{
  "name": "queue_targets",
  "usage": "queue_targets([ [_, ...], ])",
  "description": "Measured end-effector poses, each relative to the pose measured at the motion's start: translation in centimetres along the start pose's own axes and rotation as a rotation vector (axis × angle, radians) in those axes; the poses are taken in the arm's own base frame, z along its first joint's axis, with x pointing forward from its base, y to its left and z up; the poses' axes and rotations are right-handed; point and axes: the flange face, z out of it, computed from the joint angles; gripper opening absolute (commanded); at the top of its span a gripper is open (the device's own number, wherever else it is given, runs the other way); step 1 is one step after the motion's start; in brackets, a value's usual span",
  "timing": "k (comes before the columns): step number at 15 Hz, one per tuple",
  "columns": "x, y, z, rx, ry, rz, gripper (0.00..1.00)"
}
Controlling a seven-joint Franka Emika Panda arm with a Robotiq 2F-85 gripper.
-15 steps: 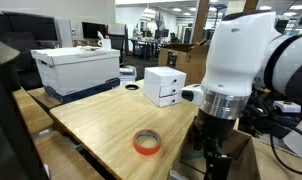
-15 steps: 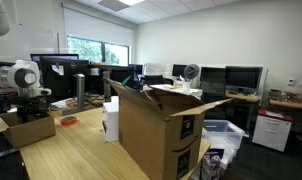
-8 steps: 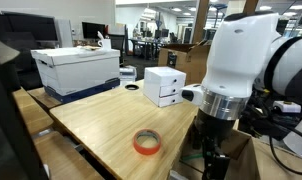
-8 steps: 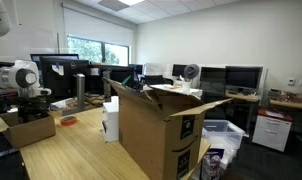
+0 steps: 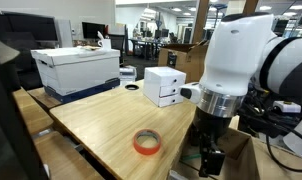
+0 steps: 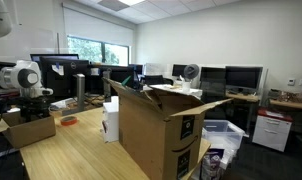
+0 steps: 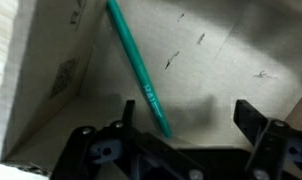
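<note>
Inside cardboard box [image 7: 241,50], on its floor, a teal pen [image 7: 137,66] is seen lying flat, diagonal in wrist view. Jaws are held wide apart, w/ nothing between the pads. Pen is off-ctr: its lower end runs close to one finger [image 7: 126,116], well apart from the opposite one. A box wall is noted near on that same side. In an exterior view the arm is seen reaching down into the box by the wooden surface [image 5: 91,125]; an orange tape roll [image 5: 145,142] lies well apart from it.

Judgement re. grip: jaws are best shifted sideways until shaft is centred, turned so closing line crosses it square, then lowered till pads straddle it at floor level. Wall clearance is to be watched.
</note>
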Motion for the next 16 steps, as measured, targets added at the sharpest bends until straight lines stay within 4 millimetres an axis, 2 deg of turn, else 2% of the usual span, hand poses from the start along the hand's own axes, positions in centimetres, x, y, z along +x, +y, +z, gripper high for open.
queue_targets([
  [10,0.3,1.8,0.7,-0.004,0.034,0.042,1.0],
  [16,0.3,2.1,1.0,0.0,0.046,0.051,1.0],
])
